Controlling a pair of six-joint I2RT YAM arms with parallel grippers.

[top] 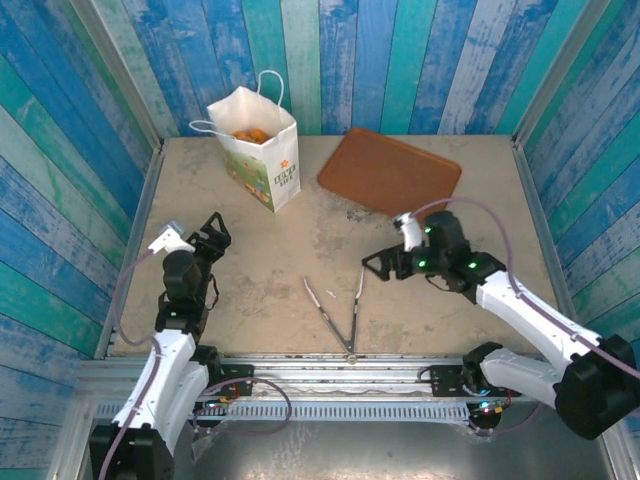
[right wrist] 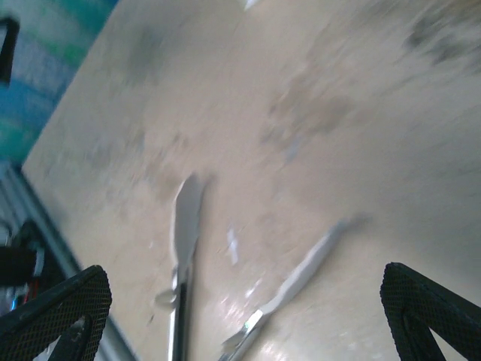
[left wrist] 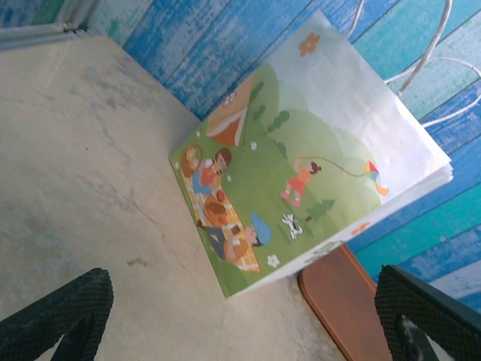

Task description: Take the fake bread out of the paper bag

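The paper bag [top: 262, 150] is standing upright at the far left of the desk [top: 270, 260], close to the blue plank wall, its top gaping and its loop handles sticking up. The bread [top: 250, 133] is sitting inside, showing as a few golden-orange pieces through the opening. A flat brown tray [top: 390, 172] is lying to the bag's right, apart from it.

The left arm is rising from its base at the near edge, elbow bent, its hand [top: 220, 228] pointing toward the bag from well short of it. Its fingers are spread wide and gripping nothing; in the wrist view the bag's picnic print is sitting between them.

The right arm is folding in from the right, forearm low, its hand [top: 372, 265] reaching leftward toward the middle of the desk. Its fingers [right wrist: 52, 308] are likewise spread and empty, framing the tips of metal tongs [top: 345, 310] that are lying open in a V with the hinge toward the near edge. That wrist view is blurred, but the hand is well above the tongs, not touching them.
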